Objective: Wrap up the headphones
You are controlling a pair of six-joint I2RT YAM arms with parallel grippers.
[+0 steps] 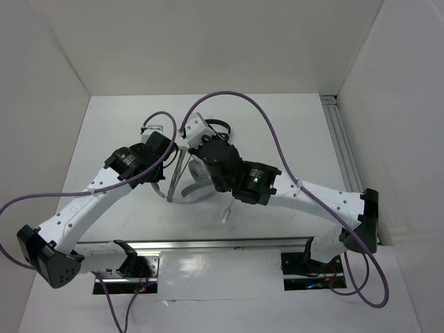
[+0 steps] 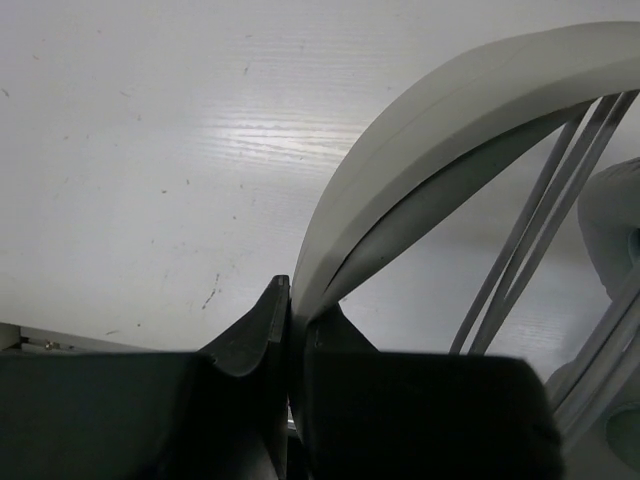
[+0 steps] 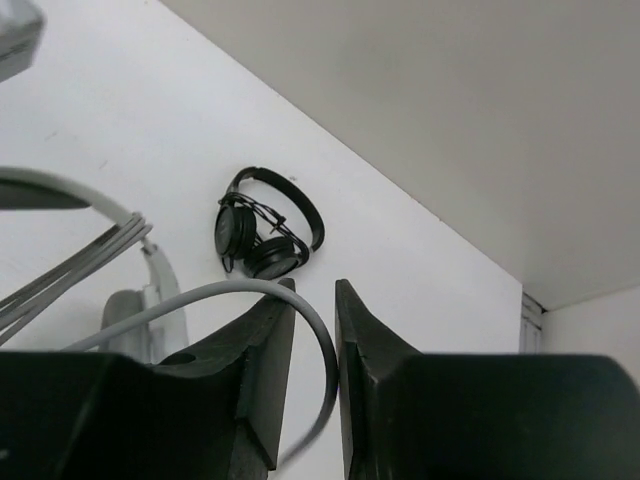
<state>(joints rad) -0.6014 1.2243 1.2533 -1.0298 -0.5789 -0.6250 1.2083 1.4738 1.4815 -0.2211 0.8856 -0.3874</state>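
- From the top, you see your left arm (image 1: 97, 194) and right arm (image 1: 305, 194) meet over the middle of the white desk (image 1: 277, 132). The big white and light-grey over-ear headphones (image 1: 196, 186) are under them. The small black headphones (image 1: 220, 125) lie just behind.
- On the left wrist, your left pincer (image 2: 290, 300) is clenched on the wide headband (image 2: 450, 110), one finger on each side. The thin grey cable (image 2: 530, 250) runs in several lines under the band's arch. A grey earcup (image 2: 610, 220) shows at the right edge.
- On the right wrist, your right pincer (image 3: 315, 290) is released, its fingers a little apart. The cable loops over one finger and down through the gap, and nothing squeezes it. The black headphones lie further off on the desk.
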